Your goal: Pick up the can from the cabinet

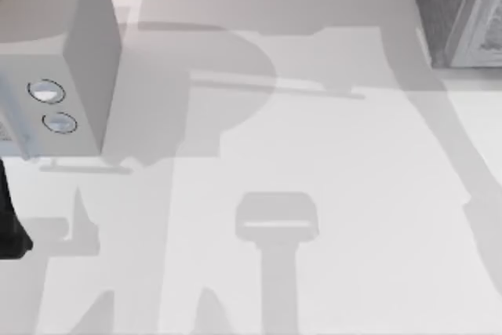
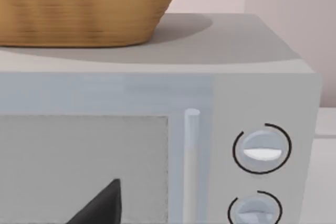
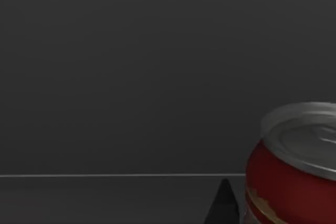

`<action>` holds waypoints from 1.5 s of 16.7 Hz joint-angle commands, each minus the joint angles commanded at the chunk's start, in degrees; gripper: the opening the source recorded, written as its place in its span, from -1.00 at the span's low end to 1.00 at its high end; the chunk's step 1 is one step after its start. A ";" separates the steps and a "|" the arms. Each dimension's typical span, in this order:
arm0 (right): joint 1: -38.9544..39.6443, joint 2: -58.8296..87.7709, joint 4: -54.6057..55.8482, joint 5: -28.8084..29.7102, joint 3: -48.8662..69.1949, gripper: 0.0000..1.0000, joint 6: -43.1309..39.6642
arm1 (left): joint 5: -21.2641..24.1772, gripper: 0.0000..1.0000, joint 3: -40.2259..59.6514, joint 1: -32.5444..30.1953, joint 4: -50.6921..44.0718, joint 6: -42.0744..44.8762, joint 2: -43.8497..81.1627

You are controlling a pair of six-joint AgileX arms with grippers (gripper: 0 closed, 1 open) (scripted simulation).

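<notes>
My right gripper (image 3: pixel 224 203) is inside the dark interior of the dark-grey speckled cabinet (image 1: pixel 447 13) at the table's far right, one black fingertip showing just beside the red can with a silver lid and pale band (image 3: pixel 291 169), which stands upright on the cabinet floor; I judge this to be the approach to the grasp, with the can not yet between the fingers, and I cannot tell whether they are parted or closed. My left arm (image 1: pixel 9 225) is parked at the table's left edge, facing the smooth light-grey two-dial box (image 2: pixel 262 150) topped by a woven wicker basket (image 2: pixel 79 3).
</notes>
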 joint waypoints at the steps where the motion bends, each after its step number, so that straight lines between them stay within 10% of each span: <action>1: 0.09 -0.06 -0.01 -0.01 0.00 -1.00 0.07 | 0.00 1.00 0.00 0.00 0.00 0.00 0.00; 25: 15.50 -24.01 -20.08 15.14 -4.01 -1.00 0.05 | 0.00 1.00 0.00 0.00 0.00 0.00 0.00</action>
